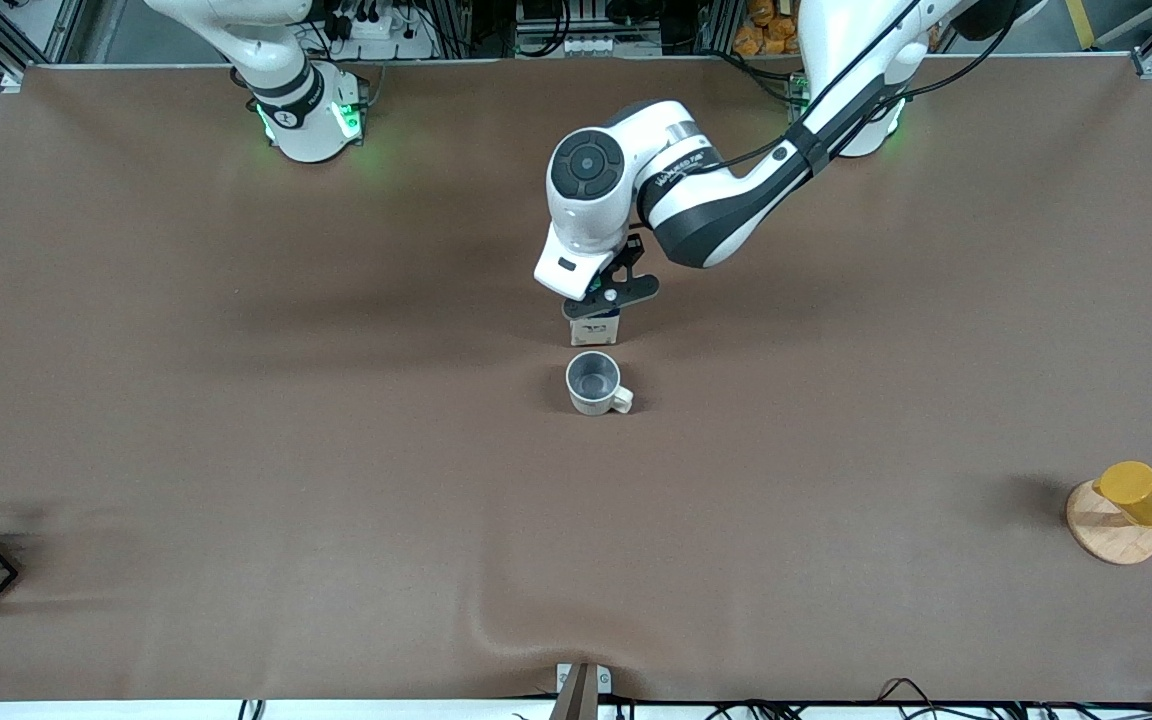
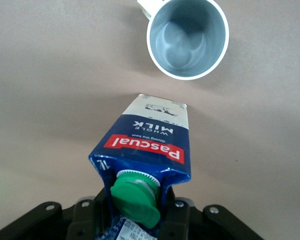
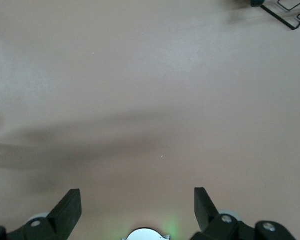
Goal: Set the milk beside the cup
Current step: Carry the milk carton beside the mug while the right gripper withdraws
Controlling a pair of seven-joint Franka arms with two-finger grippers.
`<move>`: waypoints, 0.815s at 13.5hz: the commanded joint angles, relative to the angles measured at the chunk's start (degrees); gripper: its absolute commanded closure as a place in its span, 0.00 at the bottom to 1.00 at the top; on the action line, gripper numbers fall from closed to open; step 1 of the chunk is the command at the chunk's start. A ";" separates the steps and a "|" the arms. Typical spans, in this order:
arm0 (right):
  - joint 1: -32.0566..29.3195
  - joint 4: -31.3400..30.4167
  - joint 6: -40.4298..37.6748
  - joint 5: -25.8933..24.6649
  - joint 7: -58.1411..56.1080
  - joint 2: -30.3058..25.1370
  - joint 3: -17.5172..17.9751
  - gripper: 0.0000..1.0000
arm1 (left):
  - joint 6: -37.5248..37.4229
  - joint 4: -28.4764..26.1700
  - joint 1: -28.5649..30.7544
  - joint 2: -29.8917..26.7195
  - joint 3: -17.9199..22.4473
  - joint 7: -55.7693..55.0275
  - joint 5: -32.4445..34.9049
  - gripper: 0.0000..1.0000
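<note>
Blue milk carton is sitting pinched in the left end effector, just beside the cup; opening crooked is risking tipping it. Right end effector is waiting spread over bare bench.

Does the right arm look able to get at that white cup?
Probably not easily: the right end effector waits open near its base, and the left end effector, shut on the milk, crowds the cup.

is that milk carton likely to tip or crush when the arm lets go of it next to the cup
The milk is tall with a narrow base, so a nudge could probably tip it. Its card walls may dent under the left end effector, shut on its gabled top. The cup stands apart from it, so it offers no support. The right end effector waits open.
</note>
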 commanded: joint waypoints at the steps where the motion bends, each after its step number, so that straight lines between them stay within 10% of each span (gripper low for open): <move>1: 0.54 -2.47 0.91 -0.39 5.54 -2.46 3.37 0.00 | 0.23 0.60 -0.12 0.39 0.57 -0.57 1.71 0.62; 11: 4.41 -3.96 4.16 -3.20 5.38 -0.26 3.81 0.00 | 0.23 0.78 -1.08 0.39 2.42 0.57 2.15 0.56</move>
